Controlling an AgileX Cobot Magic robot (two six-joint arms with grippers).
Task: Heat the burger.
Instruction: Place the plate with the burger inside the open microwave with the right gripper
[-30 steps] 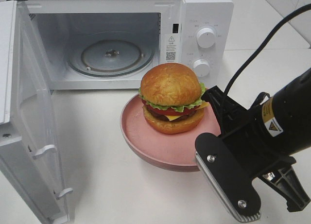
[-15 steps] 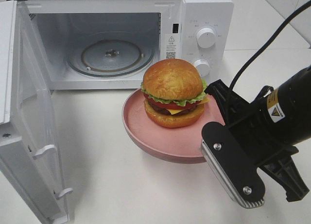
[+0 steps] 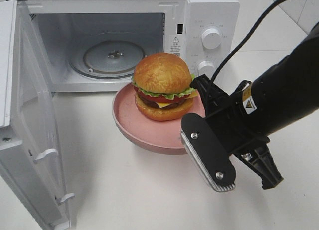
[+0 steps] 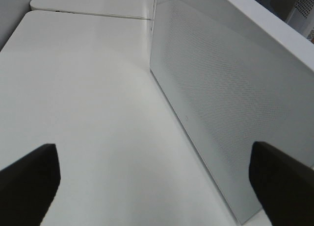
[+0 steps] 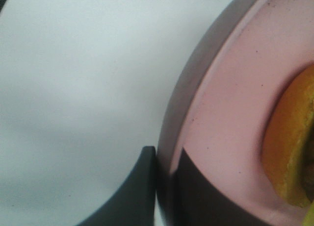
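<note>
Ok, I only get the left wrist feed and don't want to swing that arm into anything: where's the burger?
Observer: The burger sits on a pink plate right in front of the open microwave, on the side of the door away from your arm.
Operator: Is anything holding it?
Observer: The burger itself, no. The right gripper is shut on the plate's near rim, one finger inside the rim and one outside.
</note>
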